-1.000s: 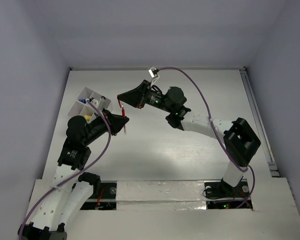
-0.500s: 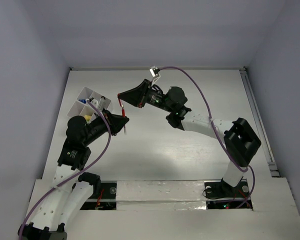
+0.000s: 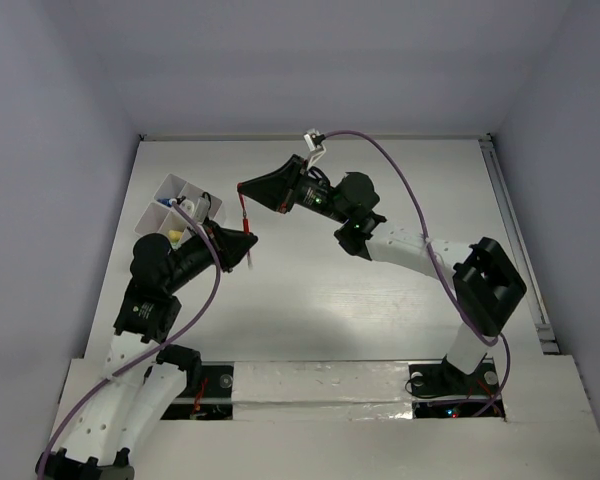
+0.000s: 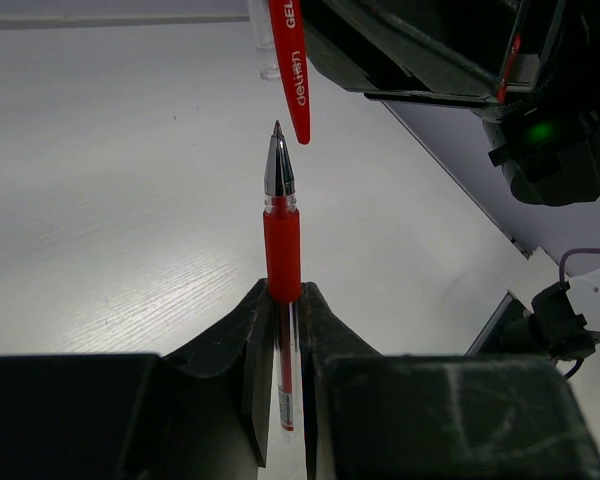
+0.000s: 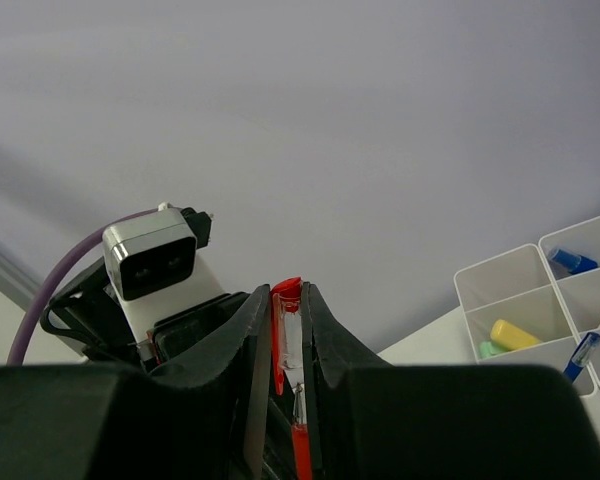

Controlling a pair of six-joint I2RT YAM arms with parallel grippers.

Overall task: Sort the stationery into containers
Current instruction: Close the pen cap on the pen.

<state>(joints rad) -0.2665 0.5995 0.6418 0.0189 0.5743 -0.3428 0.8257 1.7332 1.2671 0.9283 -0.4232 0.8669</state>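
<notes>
My left gripper [image 4: 283,295] is shut on the thin red pen [image 4: 282,245], which is held with its bare metal tip toward the cap. My right gripper [image 5: 286,296] is shut on the pen's cap [image 5: 289,335], clear with a red clip. In the left wrist view the cap [image 4: 292,70] hangs just above the pen tip, slightly to its right, apart from it. From above, the right gripper [image 3: 242,190] sits over the left gripper [image 3: 248,240], with the red cap [image 3: 245,213] between them. The white organiser box [image 3: 165,181] stands at the back left.
In the right wrist view the organiser box [image 5: 495,260] holds a yellow eraser [image 5: 517,333], a green piece beside it, a blue pen [image 5: 580,355] and a blue-labelled item [image 5: 570,262]. The purple cable of the right arm [image 3: 400,190] arches over the table's middle.
The right arm has shifted a little to the right with the cap. The left arm with the pen has barely moved. Both grips are unchanged.
</notes>
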